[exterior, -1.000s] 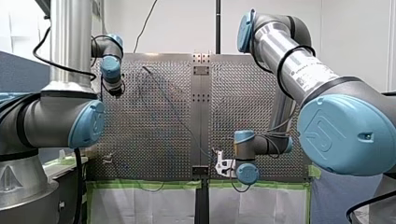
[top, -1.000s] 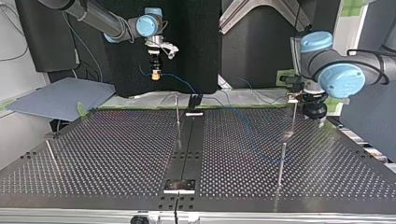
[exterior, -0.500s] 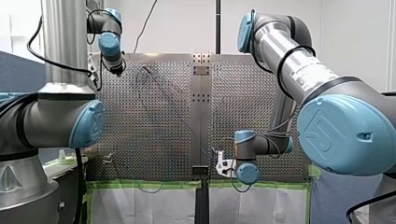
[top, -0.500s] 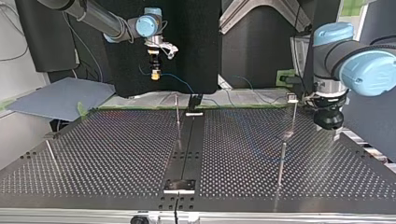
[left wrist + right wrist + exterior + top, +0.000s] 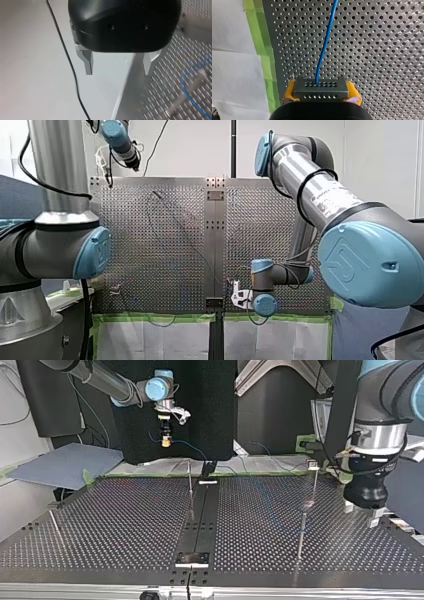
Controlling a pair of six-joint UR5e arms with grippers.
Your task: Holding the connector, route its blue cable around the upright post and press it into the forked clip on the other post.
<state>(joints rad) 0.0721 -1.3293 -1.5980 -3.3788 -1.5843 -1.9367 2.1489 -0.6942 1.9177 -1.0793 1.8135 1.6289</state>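
My right gripper [image 5: 321,90] is shut with its yellow pads on the grey connector [image 5: 320,86]. The blue cable [image 5: 325,42] runs from the connector out over the perforated table. In the top view this gripper [image 5: 165,440] hangs above the table's far edge, and the cable [image 5: 192,449] sags toward the middle. My left gripper [image 5: 117,72] is open with nothing between its metal fingers. It hovers at the top view's right [image 5: 361,514], away from the post with the forked clip [image 5: 313,465]. A plain upright post [image 5: 190,477] stands near the centre strip.
Another post [image 5: 301,535] stands nearer in the top view, in front of the clip post, and a leaning one [image 5: 54,522] is at the left. Green tape [image 5: 260,50] edges the perforated table [image 5: 125,525]. A black wire [image 5: 67,57] hangs beside my left gripper.
My left arm has lifted and swung away from the clip post, toward the front view's top and nearer in the top view. My right arm and the connector have stayed still.
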